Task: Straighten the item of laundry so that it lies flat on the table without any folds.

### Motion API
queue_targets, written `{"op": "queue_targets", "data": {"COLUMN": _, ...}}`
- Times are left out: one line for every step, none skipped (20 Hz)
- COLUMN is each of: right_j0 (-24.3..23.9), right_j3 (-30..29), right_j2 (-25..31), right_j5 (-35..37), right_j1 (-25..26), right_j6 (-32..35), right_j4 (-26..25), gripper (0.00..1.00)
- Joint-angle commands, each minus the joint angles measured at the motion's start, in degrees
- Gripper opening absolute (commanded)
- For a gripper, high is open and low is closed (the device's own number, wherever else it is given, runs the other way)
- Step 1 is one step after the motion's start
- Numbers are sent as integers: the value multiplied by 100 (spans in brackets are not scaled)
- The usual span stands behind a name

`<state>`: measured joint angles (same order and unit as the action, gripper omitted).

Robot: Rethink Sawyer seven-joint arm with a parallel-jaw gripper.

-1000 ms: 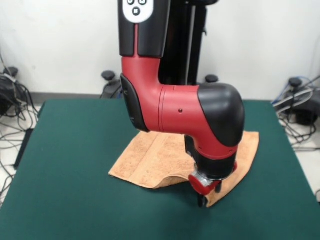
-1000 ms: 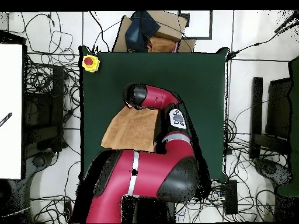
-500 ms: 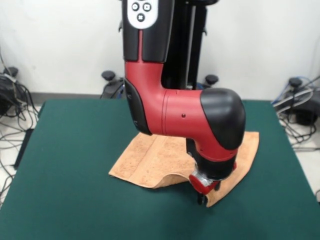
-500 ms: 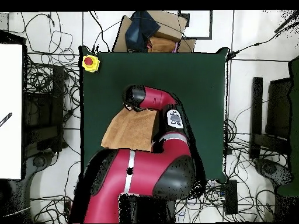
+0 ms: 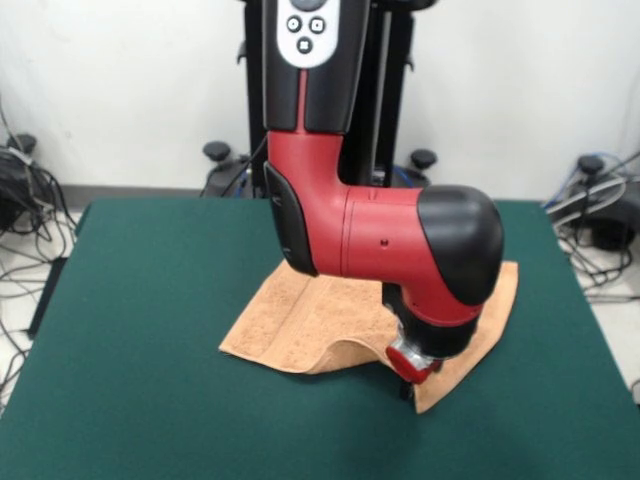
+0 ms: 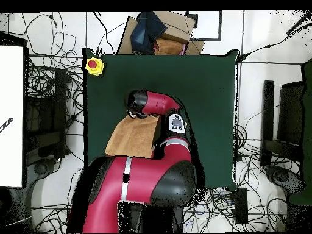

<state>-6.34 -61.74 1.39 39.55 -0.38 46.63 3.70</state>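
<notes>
I see the towel [image 5: 330, 320] lying on the green table [image 5: 150, 300], a little to the right of the middle in my front camera and toward the near half of the cloth-covered top. It is not flat. Its far edge and right side rest on the table, but the near edge rises in a hump just left of the claw [image 5: 405, 385], and the near right corner comes to a point right beside the claw's tip. A flat woven band runs along the left part of the towel. From my overhead camera the towel [image 6: 131, 137] shows as a peach-orange patch left of the arm, with the arm's wrist covering its upper right corner.

The claw is down at that near corner of the towel, its dark tip at or almost at the table top. The wrist and the red collar above it block my sight of the fingers, so I cannot tell how far apart they stand or whether they have cloth between them.

The red and black arm [image 5: 390, 250] bends over the middle of the towel. A yellow box with a red button [image 6: 94, 65] sits at one table corner overhead. Cables [image 6: 49, 91] litter the floor all round.
</notes>
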Motion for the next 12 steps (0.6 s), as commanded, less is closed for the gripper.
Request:
{"op": "queue_targets", "data": {"right_j0": 57, "right_j3": -285, "right_j2": -137, "right_j5": 421, "right_j1": 170, "right_j6": 1977, "right_j4": 251, "gripper": 100}}
{"op": "queue_targets", "data": {"right_j0": 46, "right_j3": -356, "right_j2": -141, "right_j5": 386, "right_j1": 132, "right_j6": 1980, "right_j4": 259, "gripper": 100}}
{"op": "queue_targets", "data": {"right_j0": 55, "right_j3": -378, "right_j2": -162, "right_j5": 395, "right_j1": 114, "right_j6": 1982, "right_j4": 261, "gripper": 100}}
{"op": "queue_targets", "data": {"right_j0": 59, "right_j3": -391, "right_j2": -173, "right_j5": 385, "right_j1": 108, "right_j6": 1973, "right_j4": 276, "gripper": 100}}
{"op": "queue_targets", "data": {"right_j0": 65, "right_j3": -393, "right_j2": -186, "right_j5": 397, "right_j1": 107, "right_j6": 1971, "right_j4": 284, "gripper": 100}}
{"op": "queue_targets", "data": {"right_j0": 71, "right_j3": -387, "right_j2": -196, "right_j5": 388, "right_j1": 107, "right_j6": 1963, "right_j4": 293, "gripper": 100}}
{"op": "queue_targets", "data": {"right_j0": 73, "right_j3": -381, "right_j2": -202, "right_j5": 397, "right_j1": 112, "right_j6": 1954, "right_j4": 303, "gripper": 100}}
{"op": "queue_targets", "data": {"right_j0": 76, "right_j3": -375, "right_j2": -208, "right_j5": 406, "right_j1": 116, "right_j6": 1945, "right_j4": 313, "gripper": 100}}
{"op": "queue_targets", "data": {"right_j0": 78, "right_j3": -370, "right_j2": -214, "right_j5": 415, "right_j1": 121, "right_j6": 1936, "right_j4": 323, "gripper": 100}}
{"op": "queue_targets", "data": {"right_j0": 75, "right_j3": -378, "right_j2": -212, "right_j5": 406, "right_j1": 117, "right_j6": 1923, "right_j4": 328, "gripper": 100}}
{"op": "queue_targets", "data": {"right_j0": 71, "right_j3": -386, "right_j2": -209, "right_j5": 396, "right_j1": 114, "right_j6": 1910, "right_j4": 333, "gripper": 100}}
{"op": "queue_targets", "data": {"right_j0": 71, "right_j3": -394, "right_j2": -210, "right_j5": 392, "right_j1": 111, "right_j6": 1891, "right_j4": 330, "gripper": 100}}
